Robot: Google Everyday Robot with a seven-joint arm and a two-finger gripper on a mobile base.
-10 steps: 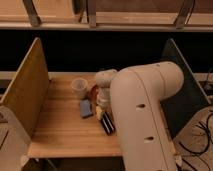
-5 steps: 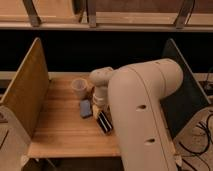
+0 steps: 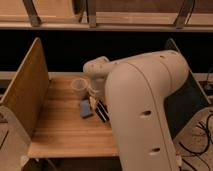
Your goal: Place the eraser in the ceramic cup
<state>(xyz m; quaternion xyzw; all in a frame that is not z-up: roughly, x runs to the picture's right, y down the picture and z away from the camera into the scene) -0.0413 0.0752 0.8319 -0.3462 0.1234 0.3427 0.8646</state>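
In the camera view, a wooden table (image 3: 62, 131) fills the middle of the scene. An upright wooden panel (image 3: 25, 95) stands along its 9 o'clock edge and a dark panel (image 3: 192, 100) along its 3 o'clock edge. The robot's thick white arm (image 3: 145, 115) rises from the 5 o'clock corner of the picture and bends toward the table's centre, hiding the right half of the tabletop.

The ceramic cup (image 3: 80, 86) stands upright on the table, a little toward 12 o'clock from the table's middle. The gripper (image 3: 95, 93) hangs below the arm's rounded wrist, just beside the cup at roughly 3 to 4 o'clock from it, and the arm covers most of it. Its fingers are pressed together, with the eraser held between them.

The eraser (image 3: 102, 111) hangs from the gripper above the wood between 4 and 5 o'clock from the cup, its far end pointing toward the gripper and its right side tucked under the arm's edge. A blue-grey block (image 3: 86, 108) lies just beside the eraser at its 9 o'clock, near 6 o'clock from the cup.
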